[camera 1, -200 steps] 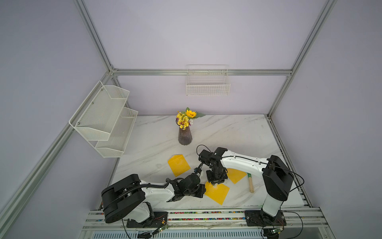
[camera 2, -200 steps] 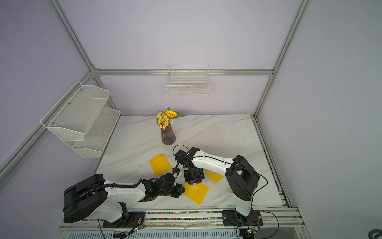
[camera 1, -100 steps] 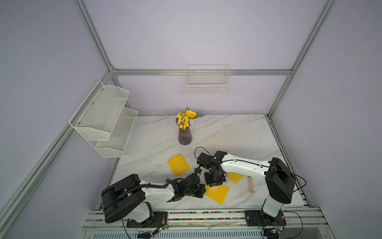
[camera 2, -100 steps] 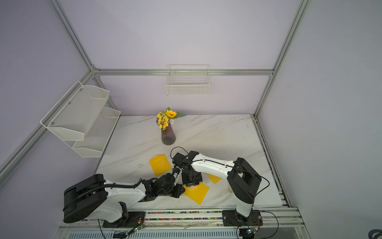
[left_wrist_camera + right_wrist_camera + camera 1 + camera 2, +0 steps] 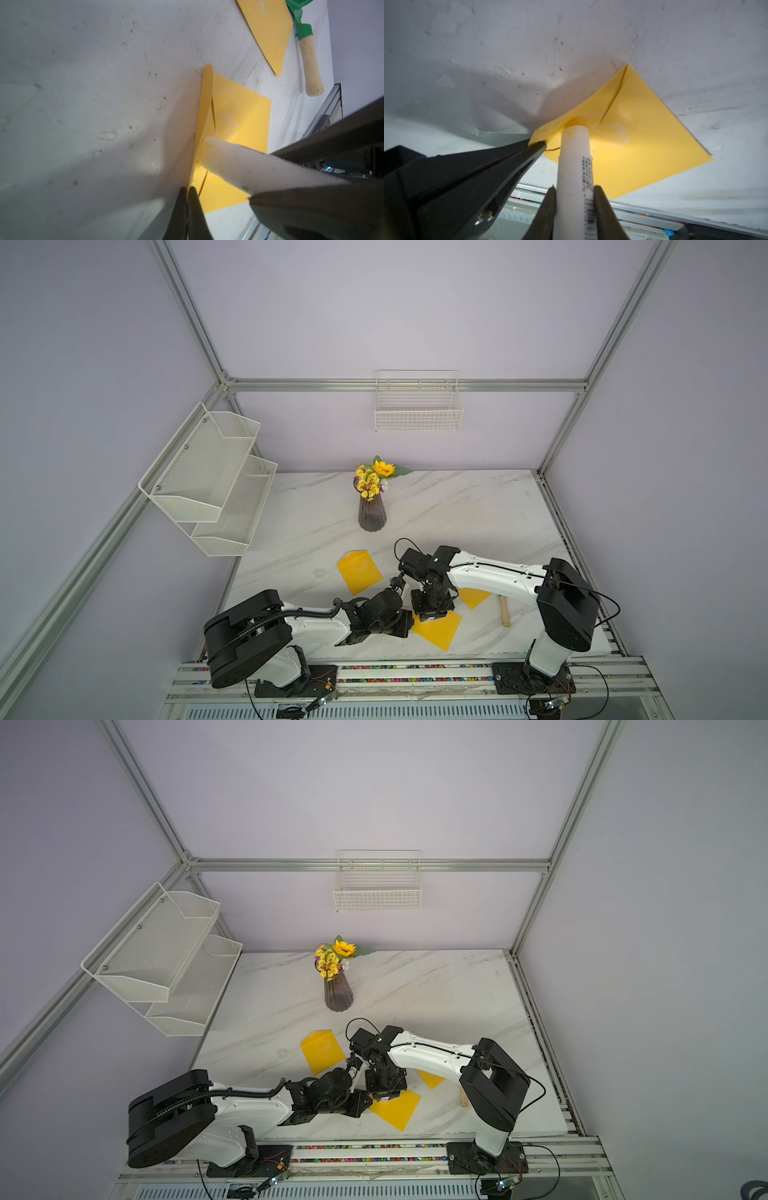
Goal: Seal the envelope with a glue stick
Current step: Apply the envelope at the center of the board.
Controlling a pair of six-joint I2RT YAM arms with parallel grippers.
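A yellow envelope [image 5: 440,628] [image 5: 395,1108] lies near the table's front edge. Its flap [image 5: 583,112] is lifted off the marble. My left gripper [image 5: 187,189] [image 5: 538,145] is shut, pinching the flap's corner. The glue stick [image 5: 575,162] [image 5: 249,166], a white tube with a dark printed label, stands between the fingers of my right gripper [image 5: 574,193], which is shut on it. Its tip presses on the inner side of the flap, close to the left jaws. In both top views the two grippers [image 5: 430,612] [image 5: 368,1100] meet over the envelope's left corner.
Two more yellow envelopes [image 5: 359,571] [image 5: 473,597] lie on the marble table [image 5: 478,510]. A green rake with a wooden handle [image 5: 311,68] [image 5: 504,612] lies to the right. A vase of flowers [image 5: 372,514] stands behind. The table's front rail [image 5: 654,212] is close by.
My right arm has shifted a little to the left and towards the front, bringing the glue stick down by the left gripper. The left arm has stayed put.
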